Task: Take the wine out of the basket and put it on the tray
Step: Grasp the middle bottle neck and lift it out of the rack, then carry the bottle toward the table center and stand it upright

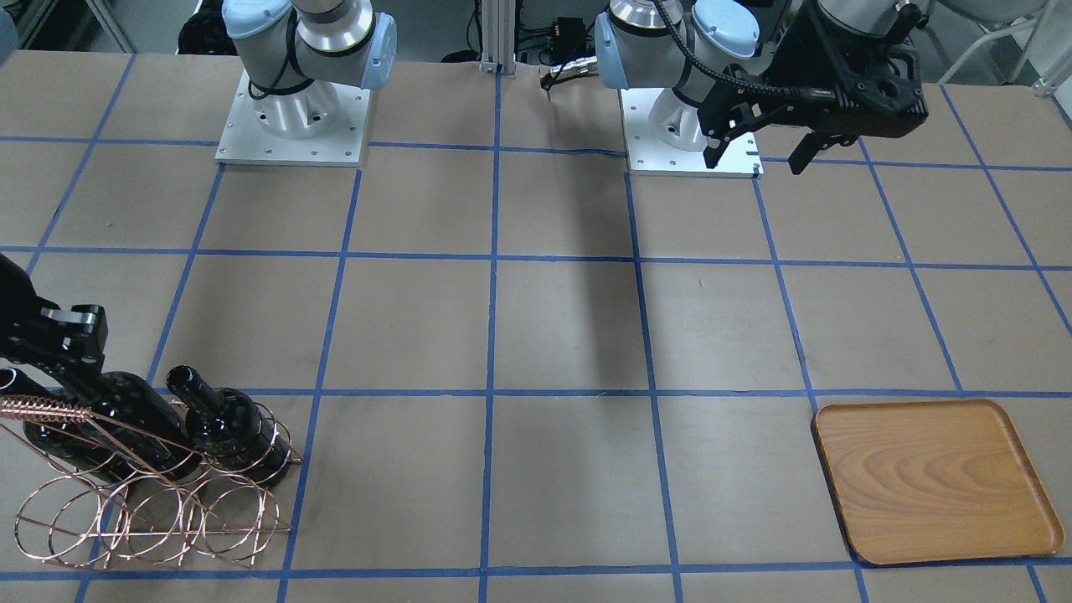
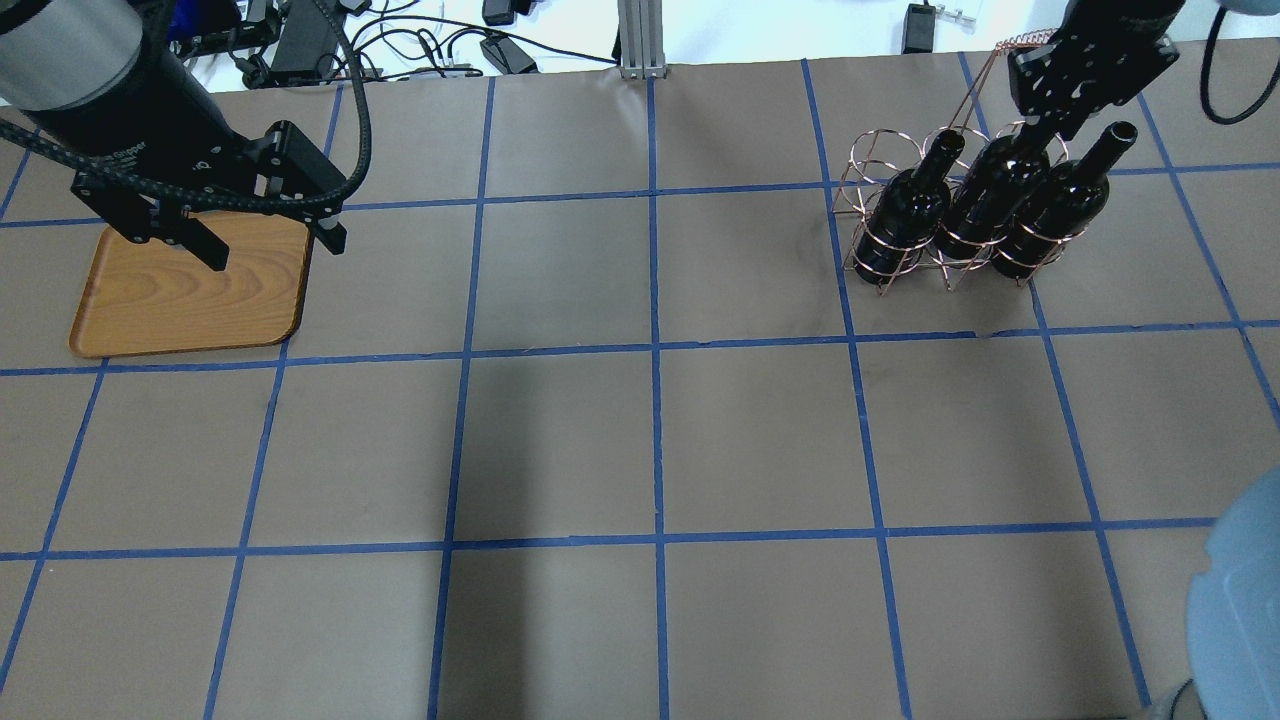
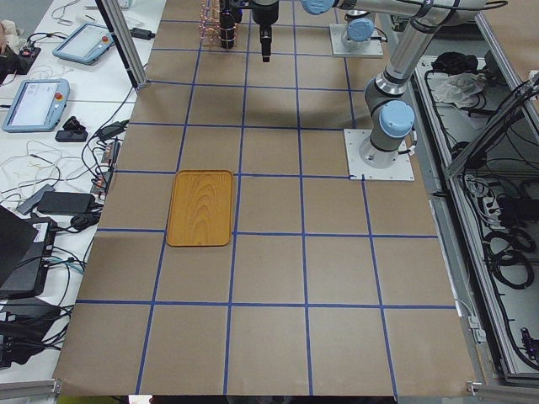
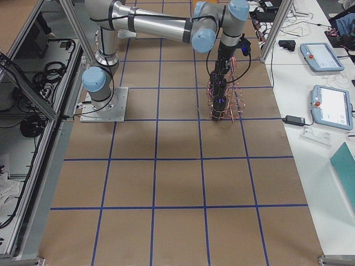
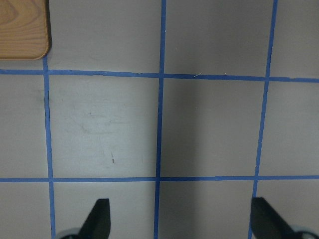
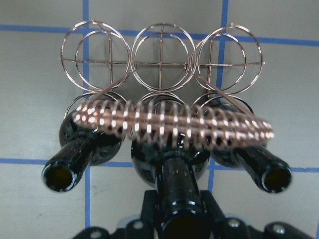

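A robotics lab: taped-grid table (image 3: 278, 210), teach pendants (image 4: 331, 108), cabling.

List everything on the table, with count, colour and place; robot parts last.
wine bottles: three, near-black glass, upright in one row of the basket, robot's right far side.
basket: one, copper wire, six rings in two rows, the other row empty, coiled handle on top.
tray: one, light-brown wood, empty, robot's left far side.
table: brown surface with blue tape grid.
left gripper: black, open, hanging over bare table, holding nothing.
right gripper: black, around the middle bottle's neck; grip not clear.
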{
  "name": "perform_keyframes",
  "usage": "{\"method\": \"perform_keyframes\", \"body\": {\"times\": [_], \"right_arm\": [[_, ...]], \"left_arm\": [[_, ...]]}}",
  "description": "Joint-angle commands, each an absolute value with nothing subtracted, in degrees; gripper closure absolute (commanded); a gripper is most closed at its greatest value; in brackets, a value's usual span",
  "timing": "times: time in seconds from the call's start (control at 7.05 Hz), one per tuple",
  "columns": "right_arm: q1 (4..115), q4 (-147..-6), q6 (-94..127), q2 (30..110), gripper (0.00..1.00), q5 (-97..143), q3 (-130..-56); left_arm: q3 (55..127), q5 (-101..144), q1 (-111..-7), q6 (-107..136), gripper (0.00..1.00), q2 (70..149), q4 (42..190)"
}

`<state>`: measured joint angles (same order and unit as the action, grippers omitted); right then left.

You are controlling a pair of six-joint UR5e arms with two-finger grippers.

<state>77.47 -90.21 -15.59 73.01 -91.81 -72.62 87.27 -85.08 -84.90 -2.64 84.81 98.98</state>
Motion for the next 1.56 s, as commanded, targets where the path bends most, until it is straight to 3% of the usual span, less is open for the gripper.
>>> {"method": "perform_keyframes", "body": {"times": [0.0,0.43,0.85,1.13,1.42], "right_arm": [[77.5,-82.4,-15.6,78.6,0.76,-91.9,-65.9],[81.9,-70.6,-12.9,83.2,0.79,-93.8,-67.0],[99.3,-81.7,12.4,85.8,0.81,-93.5,-82.1],[111.8,-87.2,25.3,82.1,0.82,-93.2,-82.1],[116.4,-90.4,32.7,76.6,0.82,-90.1,-77.1]], "left_arm": [[87.3,-85.1,-84.9,-2.6,0.00,84.8,99.0],[87.4,-85.2,-84.9,-2.7,0.00,84.6,99.0],[87.3,-85.2,-84.9,-2.7,0.00,84.6,99.0],[87.3,-85.3,-84.9,-2.7,0.00,84.6,99.0],[87.3,-85.2,-84.9,-2.7,0.00,84.5,99.0]]}}
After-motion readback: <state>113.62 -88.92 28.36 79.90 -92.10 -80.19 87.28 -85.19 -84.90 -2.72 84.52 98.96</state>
